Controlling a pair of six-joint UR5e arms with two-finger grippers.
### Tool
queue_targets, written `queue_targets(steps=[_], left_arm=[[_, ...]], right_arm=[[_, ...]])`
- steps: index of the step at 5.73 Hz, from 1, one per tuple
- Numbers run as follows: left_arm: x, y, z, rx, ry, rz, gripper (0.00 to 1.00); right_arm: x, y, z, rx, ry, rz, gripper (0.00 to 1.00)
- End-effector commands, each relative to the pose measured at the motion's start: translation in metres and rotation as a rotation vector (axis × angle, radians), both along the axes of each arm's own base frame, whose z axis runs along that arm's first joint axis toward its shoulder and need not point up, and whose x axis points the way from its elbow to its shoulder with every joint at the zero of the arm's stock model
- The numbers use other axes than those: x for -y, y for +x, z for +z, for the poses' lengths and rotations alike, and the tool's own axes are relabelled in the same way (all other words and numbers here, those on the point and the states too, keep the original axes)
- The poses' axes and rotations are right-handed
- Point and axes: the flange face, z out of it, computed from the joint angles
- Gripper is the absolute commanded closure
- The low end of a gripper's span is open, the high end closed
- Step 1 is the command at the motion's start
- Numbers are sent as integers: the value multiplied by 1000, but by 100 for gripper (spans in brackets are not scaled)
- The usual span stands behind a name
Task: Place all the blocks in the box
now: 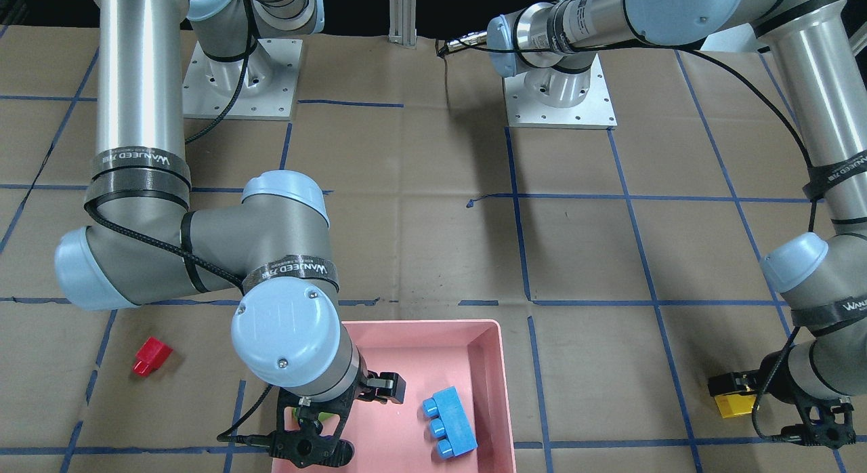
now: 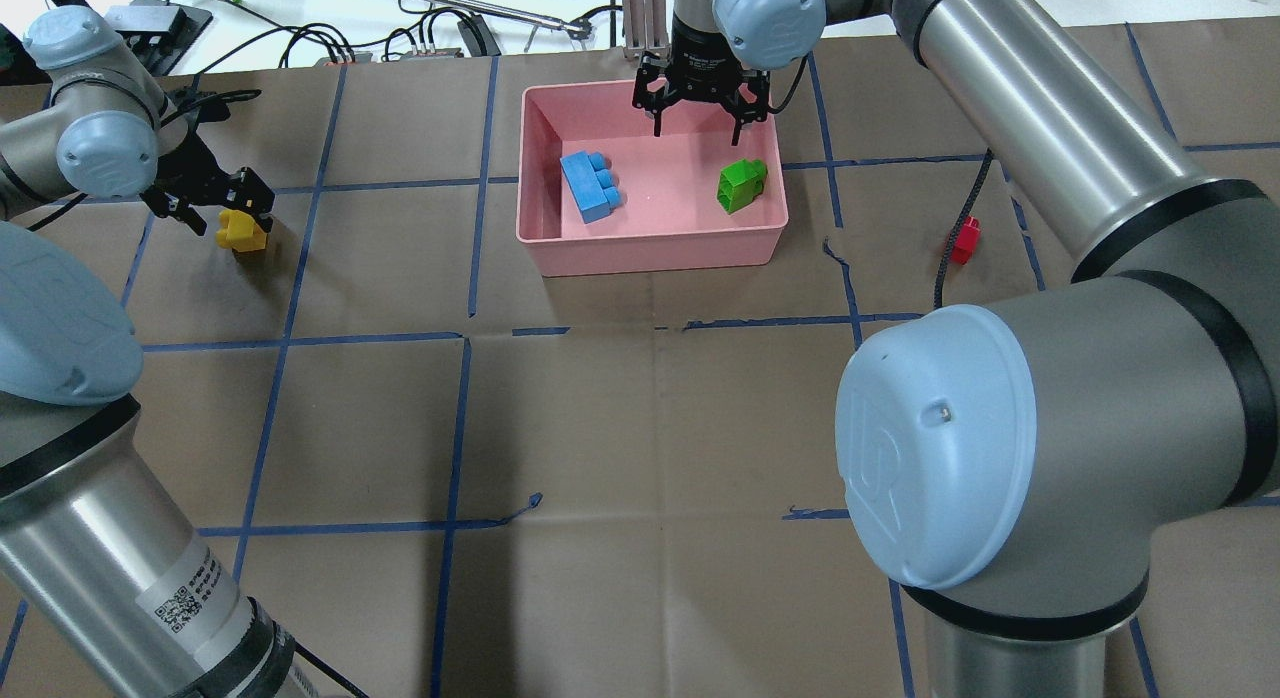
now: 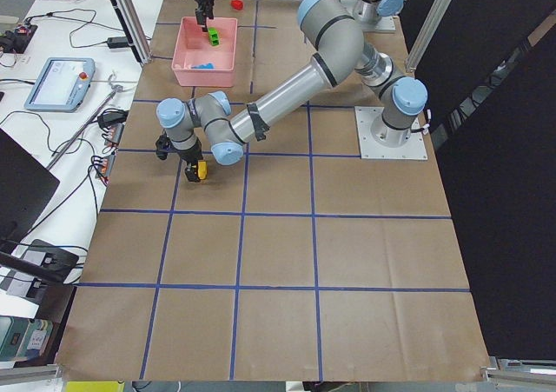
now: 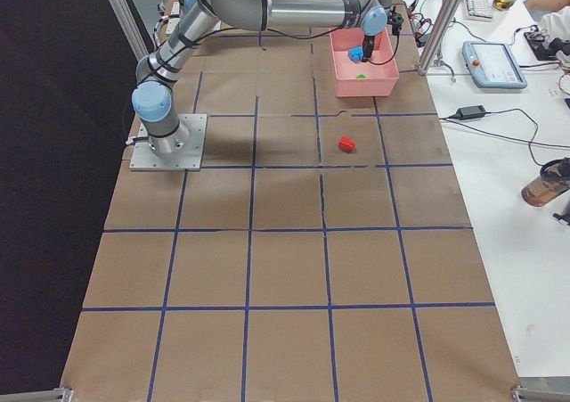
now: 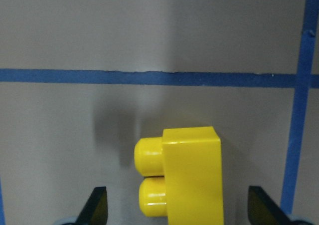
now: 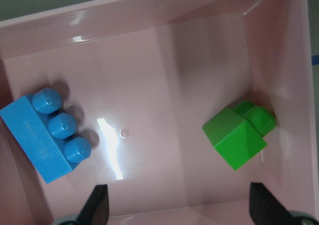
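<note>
The pink box (image 2: 650, 248) holds the light-blue block (image 2: 590, 185) and the green block (image 2: 741, 185). My right gripper (image 2: 697, 118) hangs open and empty over the box's far side. In its wrist view (image 6: 179, 207) the green block (image 6: 237, 137) lies by the right wall and the light-blue block (image 6: 45, 135) at the left. The yellow block (image 2: 241, 230) lies on the table at the left. My left gripper (image 2: 222, 203) is open just above it, and in the wrist view the yellow block (image 5: 192, 177) sits between the open fingertips, untouched. The red block (image 2: 964, 240) lies on the table right of the box.
Brown paper with a blue tape grid covers the table (image 2: 600, 428). The two arm bases (image 1: 559, 97) stand at the robot's side. Cables and a tablet (image 3: 59, 81) lie beyond the table's far edge.
</note>
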Motion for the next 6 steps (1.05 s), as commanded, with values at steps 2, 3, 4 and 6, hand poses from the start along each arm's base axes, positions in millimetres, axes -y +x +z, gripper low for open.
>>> queue_targets(steps=[2, 3, 4, 6], left_arm=[[0, 0, -9, -6, 9, 2, 64], [3, -20, 7, -30, -7, -12, 97], [7, -51, 37, -31, -27, -49, 100], [5, -176, 108, -58, -66, -10, 100]], right_arm=[[-10, -105, 76, -2, 41, 71, 0], [-1, -187, 80, 1, 81, -28, 0], [4, -261, 76, 6, 107, -121, 0], [21, -320, 24, -59, 172, -204, 0]])
